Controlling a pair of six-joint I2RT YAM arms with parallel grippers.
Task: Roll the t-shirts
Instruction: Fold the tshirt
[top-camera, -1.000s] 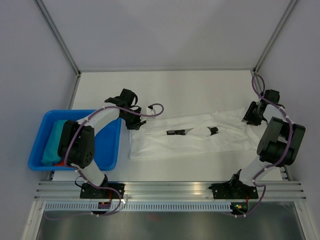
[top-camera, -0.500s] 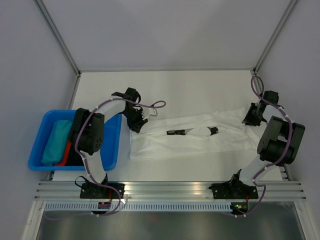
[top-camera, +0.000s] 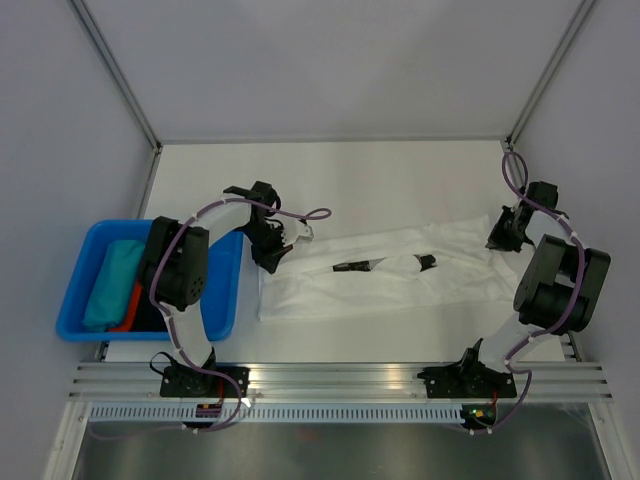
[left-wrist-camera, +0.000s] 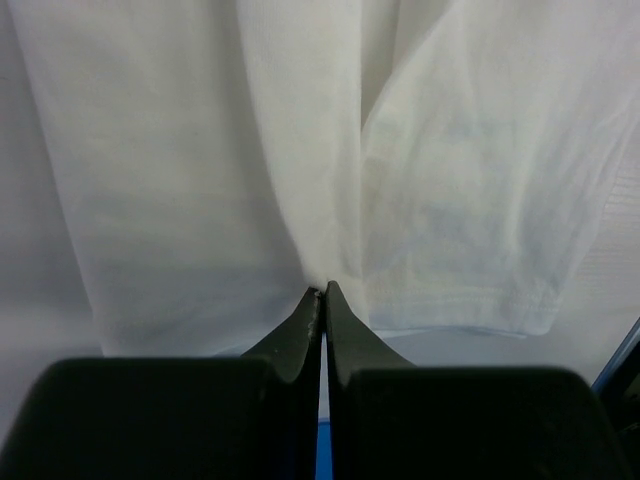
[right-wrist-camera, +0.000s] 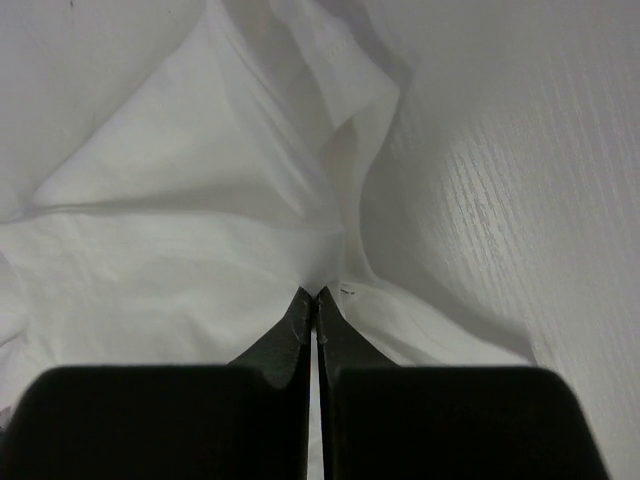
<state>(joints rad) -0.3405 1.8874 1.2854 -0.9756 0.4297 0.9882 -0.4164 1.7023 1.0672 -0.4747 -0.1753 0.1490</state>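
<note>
Black print (top-camera: 352, 265) on the white t-shirt (top-camera: 330, 288) is unreadable; left end effector (left-wrist-camera: 322, 292) and right end effector (right-wrist-camera: 316, 295), both reaching low, each clamp one end of it

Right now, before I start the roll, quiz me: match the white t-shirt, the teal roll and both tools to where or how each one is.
Things:
1. white t-shirt
2. teal roll
3. left tool
4. right tool

Places or states:
A. inside the blue bin
B. shut, pinching the shirt's right end
C. laid out lengthwise on the table
D. shut, pinching the shirt's left end, beside the bin

Pairs: 1-C, 2-A, 3-D, 4-B
</note>
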